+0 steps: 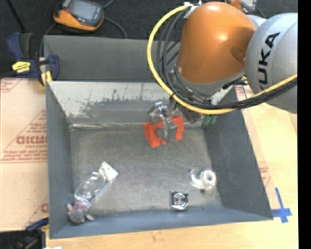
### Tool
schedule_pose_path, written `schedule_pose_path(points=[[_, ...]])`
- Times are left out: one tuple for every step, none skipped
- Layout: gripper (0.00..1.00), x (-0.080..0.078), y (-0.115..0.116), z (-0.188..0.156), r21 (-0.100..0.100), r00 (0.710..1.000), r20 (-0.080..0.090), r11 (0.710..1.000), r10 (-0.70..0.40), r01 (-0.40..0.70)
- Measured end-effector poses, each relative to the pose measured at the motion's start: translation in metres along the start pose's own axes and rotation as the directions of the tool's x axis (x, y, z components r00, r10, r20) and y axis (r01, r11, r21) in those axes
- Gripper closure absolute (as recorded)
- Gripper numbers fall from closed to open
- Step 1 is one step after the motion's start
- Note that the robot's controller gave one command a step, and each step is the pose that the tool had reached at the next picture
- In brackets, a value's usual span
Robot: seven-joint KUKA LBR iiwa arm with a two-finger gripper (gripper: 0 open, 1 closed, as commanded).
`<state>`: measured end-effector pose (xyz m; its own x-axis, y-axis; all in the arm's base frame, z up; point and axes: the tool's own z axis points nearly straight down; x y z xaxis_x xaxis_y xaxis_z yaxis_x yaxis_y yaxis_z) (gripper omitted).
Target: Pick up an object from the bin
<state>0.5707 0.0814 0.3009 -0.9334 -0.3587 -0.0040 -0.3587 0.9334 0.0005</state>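
Camera view: the gripper (166,127) is down in the bin (59,154), its red fingers showing on both sides of it. Holding something or empty, I cannot tell. Below it and off to the view's right sit a white ring (203,179) and a small metal part (179,199). Far off to the lower left lies a clear wrapper (96,183).

Even light, sheen on orange cover (212,40), soft shadows
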Motion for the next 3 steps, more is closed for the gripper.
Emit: schedule_pose_path(points=[[1.00, 0.0000, 0.0000, 0.0000, 0.000, 1.000, 0.000, 1.000, 0.000, 0.000], [1.00, 0.0000, 0.0001, 0.0000, 0.000, 1.000, 0.000, 1.000, 0.001, -0.001], [1.00, 0.0000, 0.0001, 0.0000, 0.000, 1.000, 0.000, 1.000, 0.001, -0.001]])
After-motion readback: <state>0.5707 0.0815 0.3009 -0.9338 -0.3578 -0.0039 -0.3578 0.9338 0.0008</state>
